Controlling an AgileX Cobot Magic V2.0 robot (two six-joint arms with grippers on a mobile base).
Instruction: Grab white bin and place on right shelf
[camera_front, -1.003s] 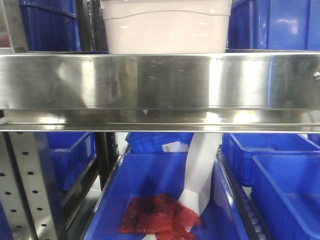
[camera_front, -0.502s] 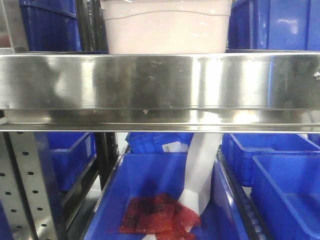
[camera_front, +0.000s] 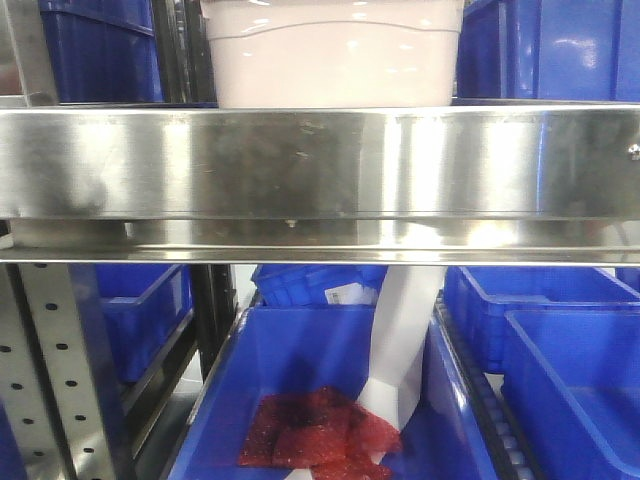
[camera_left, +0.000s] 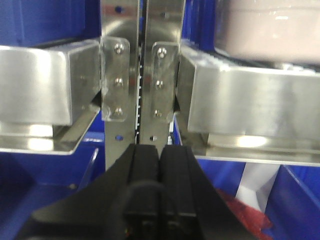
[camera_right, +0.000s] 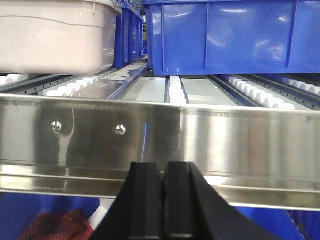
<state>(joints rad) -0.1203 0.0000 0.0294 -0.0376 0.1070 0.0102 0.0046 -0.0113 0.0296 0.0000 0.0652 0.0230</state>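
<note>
Almost nothing has moved since the earlier front frames: only the dim reflections on the left of the rail (camera_front: 320, 165) have shifted a little, while the bin (camera_front: 332, 55) sits exactly where it was. It rests on the shelf (camera_right: 170, 90), on the white rollers behind the rail, with blue bins (camera_right: 225, 35) standing beside it. The left gripper (camera_left: 160, 155) has its black fingers pressed together on nothing, pointing at the paired perforated uprights (camera_left: 141, 75); from it the bin lies up and to the right, beyond the rail. The right gripper (camera_right: 162, 172) is likewise clenched and empty, just below the rail, with the bin up and to its left. Neither arm is plainly nearer, and both sit lower than the bin. The bin's broad side faces outward in the front view, so its long axis seems to run along the rail, though its depth is hidden. No brand or label shows; the pale paper in the lower bins carries nothing legible.
</note>
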